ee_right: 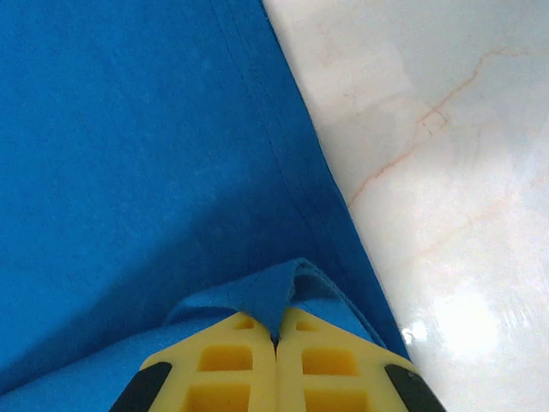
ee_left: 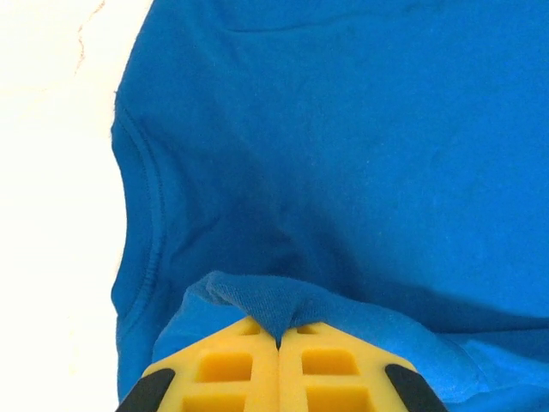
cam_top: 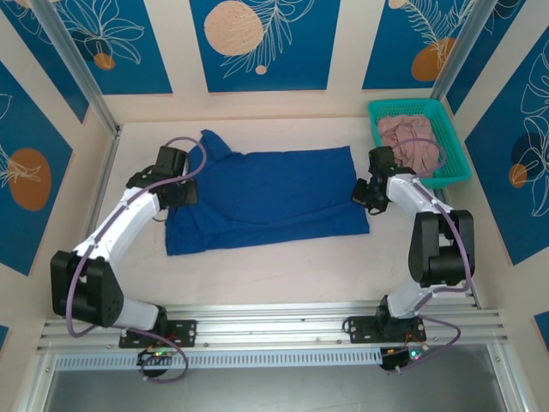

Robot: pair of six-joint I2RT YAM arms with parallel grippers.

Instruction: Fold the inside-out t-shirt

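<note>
Yellow-fingered left gripper [ee_left: 278, 333] being clamped on pinched edge of plain royal-blue soft cloth t-shirt [cam_top: 274, 197]; right gripper [ee_right: 276, 324] being clamped likewise on opposite edge. Shirt being held spread flat on pale marbled table [cam_top: 283, 275]; folding judged barely begun, main folds remaining.

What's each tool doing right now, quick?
Left tool: closed, pinching a fold of the blue t-shirt.
Right tool: closed, pinching the blue t-shirt near its edge.
</note>
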